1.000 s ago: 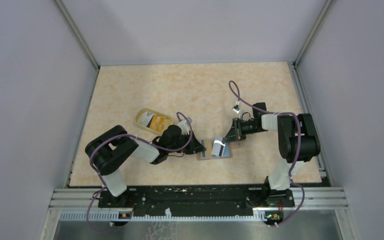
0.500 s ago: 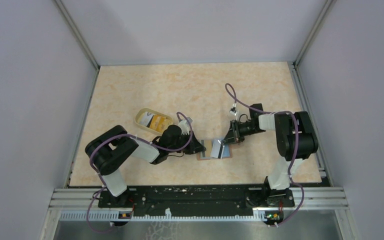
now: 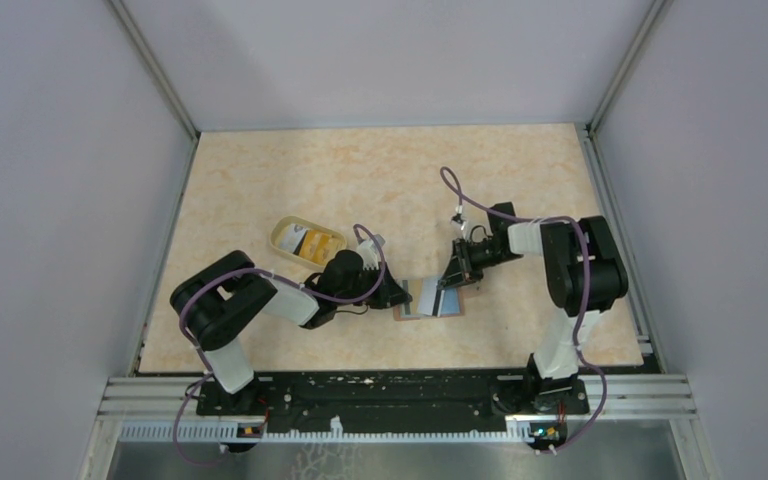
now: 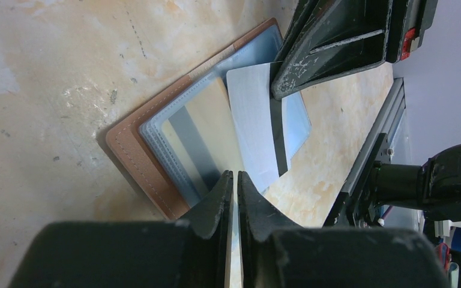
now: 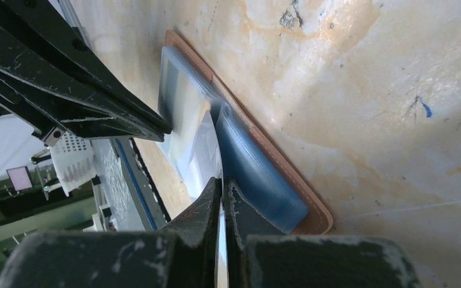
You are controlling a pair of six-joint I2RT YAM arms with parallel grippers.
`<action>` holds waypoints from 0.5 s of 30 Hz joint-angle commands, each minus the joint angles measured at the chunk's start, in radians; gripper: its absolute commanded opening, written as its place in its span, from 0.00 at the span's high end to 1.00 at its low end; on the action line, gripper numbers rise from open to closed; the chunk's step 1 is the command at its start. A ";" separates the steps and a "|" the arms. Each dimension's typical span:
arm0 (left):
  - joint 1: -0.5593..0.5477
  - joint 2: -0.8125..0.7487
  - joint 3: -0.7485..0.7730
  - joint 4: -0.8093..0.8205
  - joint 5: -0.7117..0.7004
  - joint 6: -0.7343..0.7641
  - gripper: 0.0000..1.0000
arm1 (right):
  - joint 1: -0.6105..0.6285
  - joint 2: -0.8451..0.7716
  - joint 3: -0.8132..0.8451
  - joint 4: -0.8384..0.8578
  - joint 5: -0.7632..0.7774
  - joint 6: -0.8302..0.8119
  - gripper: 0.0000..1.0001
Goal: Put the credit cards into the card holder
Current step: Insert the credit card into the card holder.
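card holder (image 3: 428, 300) lies open flat on the table (image 3: 360, 180), near the front edge, between the two grippers. reddish-brown outside faces down, light blue lining faces up.

left gripper (image 3: 400, 295) is at the holder's left edge. its fingers are almost together and look pinched on a thin pale strip of the lining. wrist view shows the tips (image 4: 233, 175) right on the holder's edge.

right gripper (image 3: 452, 278) comes in from the right. its fingers are closed tight on a white card (image 4: 252, 126) with a dark stripe. the card is tilted, with its lower end down at the holder's middle fold and its upper end in the fingers. in the right wrist view the card edge runs from the fingertips (image 5: 222, 183) down into the blue lining (image 5: 258, 174).

beige card (image 4: 201, 129) with a grey stripe sits in a clear pocket on the holder's left half.

shallow yellowish oval tray lies further back and to the left, apart from the holder. an orange-yellow card (image 3: 310, 243) is in it.
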 commanded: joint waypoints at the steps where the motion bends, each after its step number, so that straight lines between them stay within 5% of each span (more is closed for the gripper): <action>1: -0.005 0.009 -0.001 -0.011 0.001 0.019 0.88 | 0.015 0.014 0.044 -0.022 0.066 -0.019 1.00; 15: -0.005 0.009 -0.001 -0.008 0.004 0.024 0.88 | 0.058 0.053 0.093 -0.104 0.119 -0.064 1.00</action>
